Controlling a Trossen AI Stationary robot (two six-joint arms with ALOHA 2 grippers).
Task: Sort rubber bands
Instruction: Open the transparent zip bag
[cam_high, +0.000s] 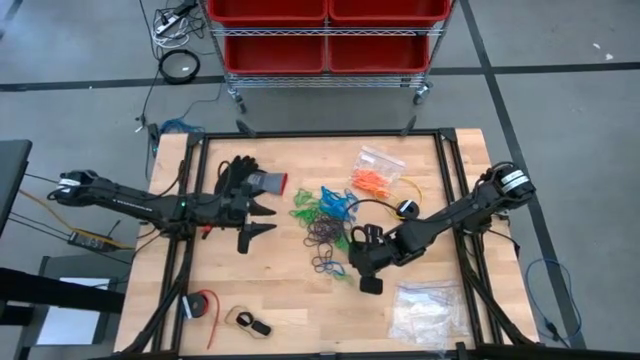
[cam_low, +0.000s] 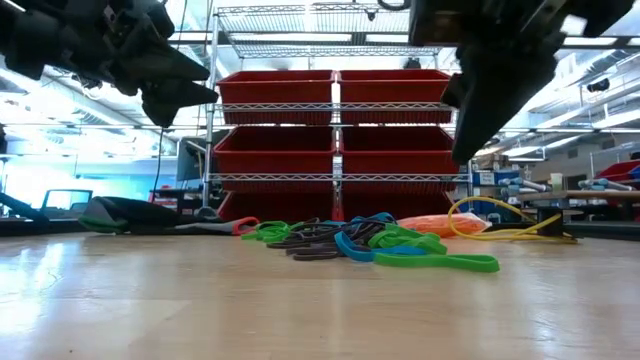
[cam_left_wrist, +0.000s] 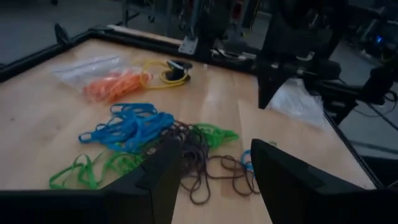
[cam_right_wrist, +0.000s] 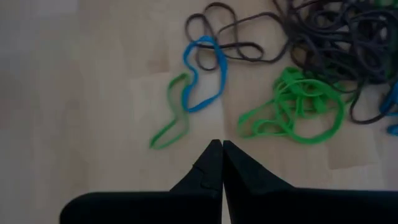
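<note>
Many rubber bands (cam_high: 325, 222) lay heaped mid-table. Left gripper (cam_high: 262, 220) hovered beside the heap, jaws half open and empty. Right gripper (cam_right_wrist: 222, 163) hung above loose bands, jaws pressed together, holding nothing.

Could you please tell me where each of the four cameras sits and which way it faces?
High: overhead, straight down; both arms, bands.
Low: table height, level toward the red bins; both arms above.
Left wrist: past the open left end effector to the bands.
Right wrist: down past the shut right end effector.
All show the bands.
</note>
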